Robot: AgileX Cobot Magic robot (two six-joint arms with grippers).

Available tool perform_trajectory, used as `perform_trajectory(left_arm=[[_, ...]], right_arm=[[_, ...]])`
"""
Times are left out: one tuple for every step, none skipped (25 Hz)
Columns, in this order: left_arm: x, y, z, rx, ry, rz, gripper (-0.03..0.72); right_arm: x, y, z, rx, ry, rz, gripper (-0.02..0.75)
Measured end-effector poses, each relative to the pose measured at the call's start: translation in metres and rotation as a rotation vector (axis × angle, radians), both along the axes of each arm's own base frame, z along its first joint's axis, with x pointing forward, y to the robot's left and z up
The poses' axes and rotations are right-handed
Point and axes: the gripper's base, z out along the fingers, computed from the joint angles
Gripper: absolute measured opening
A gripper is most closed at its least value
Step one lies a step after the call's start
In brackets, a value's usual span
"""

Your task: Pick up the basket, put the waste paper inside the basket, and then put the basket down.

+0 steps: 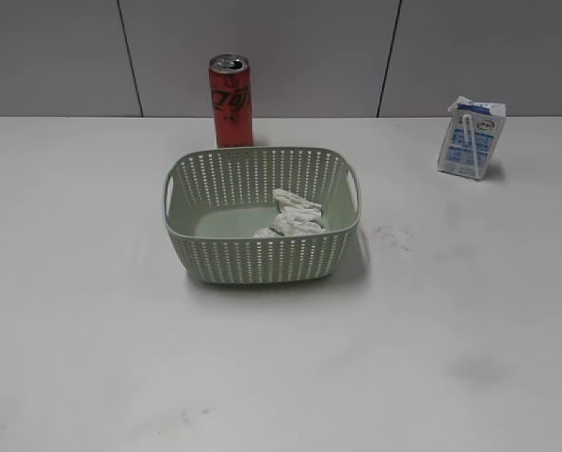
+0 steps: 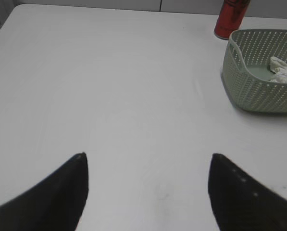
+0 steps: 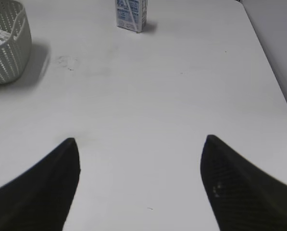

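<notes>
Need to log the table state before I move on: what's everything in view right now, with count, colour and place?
basket: one, pale sage green, table centre, standing on the surface.
waste paper: white crumpled wads, exact count unclear, inside the basket toward its right side.
can: one, red, upright just behind the basket.
drink carton: one, blue and white, far right of the table.
table: one, white, faint smudges.
left gripper: black fingers, open, over bare table left of the basket.
right gripper: black fingers, open, over bare table right of the basket.
</notes>
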Motion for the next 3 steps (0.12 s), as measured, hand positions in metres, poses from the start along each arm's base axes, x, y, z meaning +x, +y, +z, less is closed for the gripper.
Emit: perform_trajectory(left_arm=[[0.0, 0.0, 0.0, 0.0, 0.0, 0.0, 0.589], [0.0, 0.0, 0.0, 0.0, 0.0, 0.0, 0.589], [0.0, 0.0, 0.0, 0.0, 0.0, 0.0, 0.589]], right_arm=[[0.0, 0.0, 0.0, 0.0, 0.0, 0.0, 0.589], [0.0, 0.0, 0.0001, 0.0, -0.001, 0.0, 0.589], [0.0, 0.0, 0.0001, 0.0, -0.001, 0.0, 0.589]])
